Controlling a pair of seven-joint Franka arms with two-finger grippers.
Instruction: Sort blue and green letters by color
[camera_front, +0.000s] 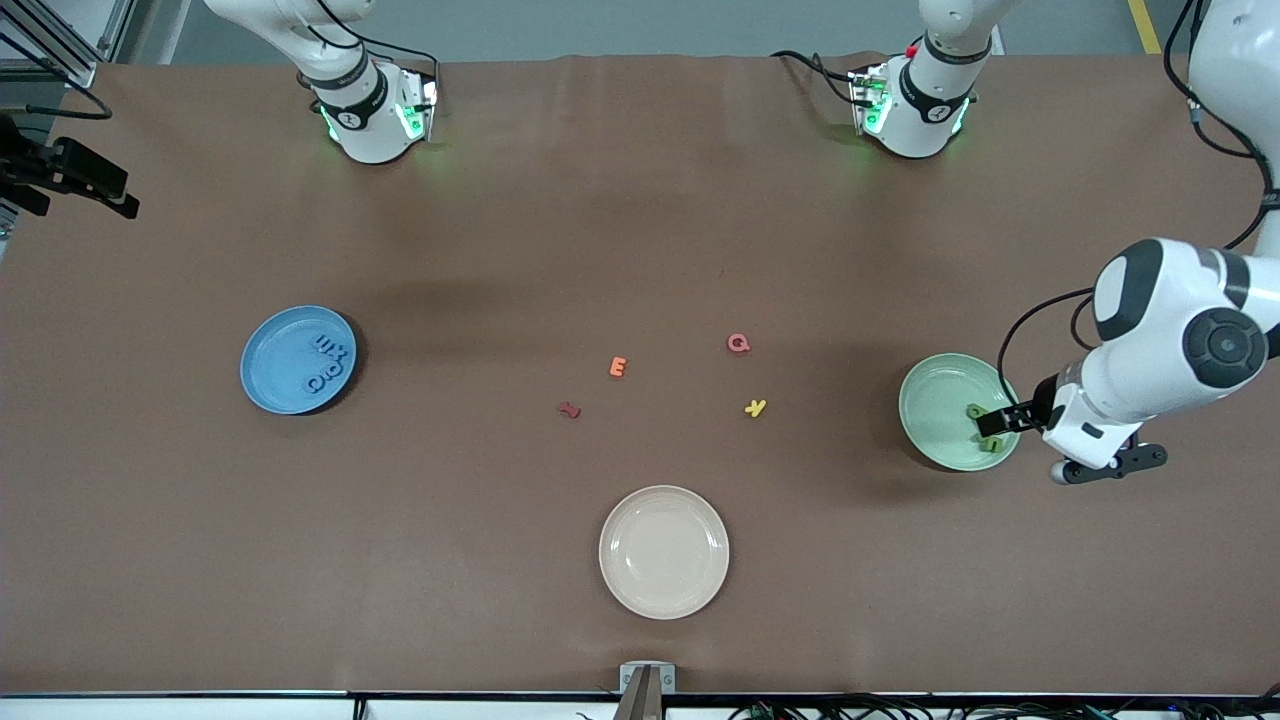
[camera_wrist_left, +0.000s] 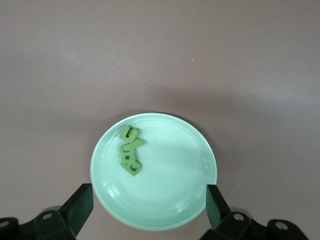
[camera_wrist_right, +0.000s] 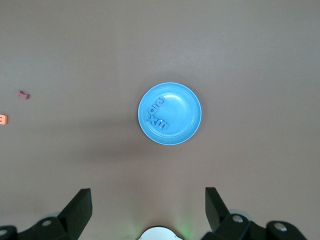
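Both jaws gape wide, empty: my left gripper (camera_wrist_left: 147, 202) over green letters (camera_wrist_left: 130, 150) on the pale green plate (camera_wrist_left: 190, 200); my right gripper (camera_wrist_right: 147, 205) over blue letters (camera_wrist_right: 157, 114) on the blue plate (camera_wrist_right: 187, 112).

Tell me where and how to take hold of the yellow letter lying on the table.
Come straight down on the yellow letter; it lies flat on bare table, clear of the pink Q and the orange E. Probably close the tool across its narrow stem, since the forked end is wider.

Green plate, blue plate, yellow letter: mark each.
green plate (camera_wrist_left: 172, 150), left wrist view, bare centre.
blue plate (camera_wrist_right: 182, 112), right wrist view, bare inner floor.
yellow letter (camera_front: 756, 407), front view, its middle.
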